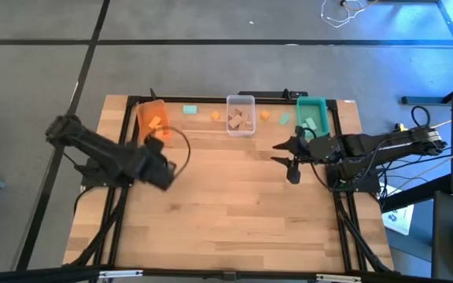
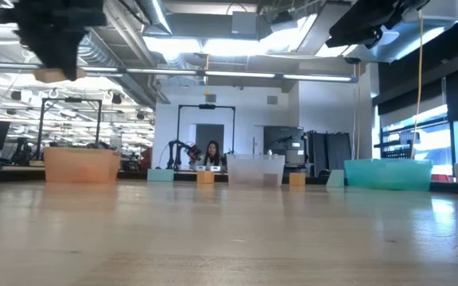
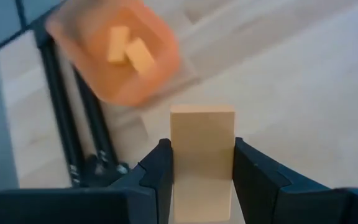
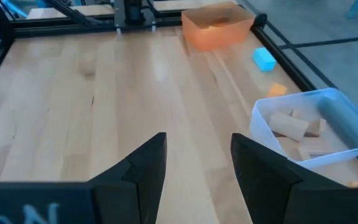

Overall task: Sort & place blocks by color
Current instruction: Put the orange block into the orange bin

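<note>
The left gripper [image 3: 202, 180] pinches an orange block [image 3: 202, 158] in its jaws, its long axis pointing up the wrist view, with the orange bin [image 3: 114, 53] at upper left; the right gripper [image 4: 192, 171], jaws spread, waits.

No legible text or labels anywhere.

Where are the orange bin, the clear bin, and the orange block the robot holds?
Orange plastic bin [image 3: 114, 93]: left wrist view, rim.
Clear plastic bin [image 4: 272, 107]: right wrist view, near wall.
Orange block [image 3: 202, 140]: left wrist view, top face.
</note>
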`<state>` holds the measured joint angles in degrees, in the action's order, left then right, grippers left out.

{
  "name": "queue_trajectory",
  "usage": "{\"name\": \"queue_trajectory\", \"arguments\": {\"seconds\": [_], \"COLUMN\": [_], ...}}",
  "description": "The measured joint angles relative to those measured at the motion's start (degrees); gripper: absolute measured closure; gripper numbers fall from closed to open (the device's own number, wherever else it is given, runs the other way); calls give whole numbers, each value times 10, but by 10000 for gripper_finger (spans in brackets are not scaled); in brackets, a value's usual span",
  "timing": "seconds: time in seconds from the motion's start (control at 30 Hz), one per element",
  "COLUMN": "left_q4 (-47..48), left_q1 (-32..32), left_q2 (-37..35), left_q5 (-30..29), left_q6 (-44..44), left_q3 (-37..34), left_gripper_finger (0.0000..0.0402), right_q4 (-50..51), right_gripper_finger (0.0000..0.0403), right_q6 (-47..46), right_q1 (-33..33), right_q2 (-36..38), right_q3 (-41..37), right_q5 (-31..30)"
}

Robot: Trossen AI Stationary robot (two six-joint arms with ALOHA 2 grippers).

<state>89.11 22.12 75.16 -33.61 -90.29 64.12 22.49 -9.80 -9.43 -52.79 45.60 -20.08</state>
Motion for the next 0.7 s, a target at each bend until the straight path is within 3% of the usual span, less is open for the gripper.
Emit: {"name": "queue_trajectory", "arguments": {"seconds": [0.17, 0.37, 0.57, 0.7], "left_q4": [-6, -38, -167, -229], "left_q1": [-134, -290, -426, -500], "left_q2": [-51, -61, -61, -53], "left_q5": [-4, 3, 19, 53], "left_q6": [101, 231, 386, 442], "left_q3": [1, 1, 1, 1], "left_gripper_finger": [277, 278, 278, 278], "right_q4": [1, 0, -4, -4], "right_gripper_finger": [222, 222, 222, 222], "right_q6": [-4, -4, -4, -4], "right_q1": [0, 0, 0, 0], "right_q2": [-20, -41, -51, -51], "right_q3": [0, 0, 0, 0], "right_q5": [0, 1, 1, 2]}}
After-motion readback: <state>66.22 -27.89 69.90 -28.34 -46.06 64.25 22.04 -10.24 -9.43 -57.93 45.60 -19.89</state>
